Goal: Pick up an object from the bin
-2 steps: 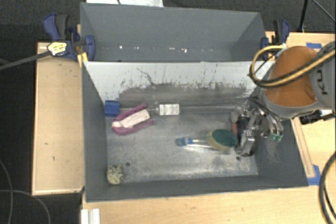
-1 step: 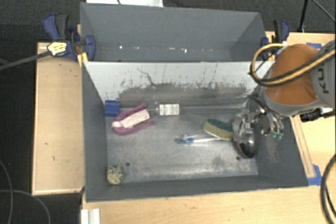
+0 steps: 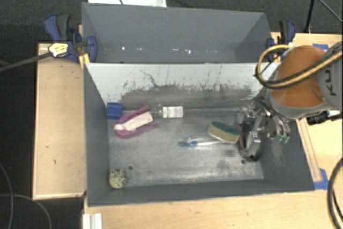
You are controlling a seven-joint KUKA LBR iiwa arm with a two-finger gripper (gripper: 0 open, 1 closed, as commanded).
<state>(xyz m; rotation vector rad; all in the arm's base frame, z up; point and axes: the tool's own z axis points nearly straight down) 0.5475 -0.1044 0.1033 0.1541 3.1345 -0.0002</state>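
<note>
grey scuffed metal makes up the floor of the bin (image 3: 161,169), with sloping walls rising at the back and left. from where i stand the arm comes in from the right, its orange cover (image 3: 297,80) bulging over the bin's right rim with looped cables (image 3: 268,64) draped across it.

the gripper (image 3: 250,148) is low in the right part of the bin, close to the floor and near the right wall. it is a dark tangle of metal from this angle, and i cannot tell whether it is open or closed, nor whether it has hold of anything.

just to its left lies a sponge (image 3: 223,132), green on top and tan underneath, set at a slight slant. its right end reaches up to the gripper; whether the two touch i cannot make out. it is the nearest thing to the gripper.

just left of the sponge, a thin blue stick (image 3: 197,142) lies flat, pointing left and right. farther back, near the middle of the rear wall, a small clear tube (image 3: 171,112) rests on its side.

well apart on the left side are a pink pouch (image 3: 134,122) and, just behind its left end, a blue block (image 3: 113,110) against the wall. a speckled lump (image 3: 118,178) sits alone in the front left corner.
</note>
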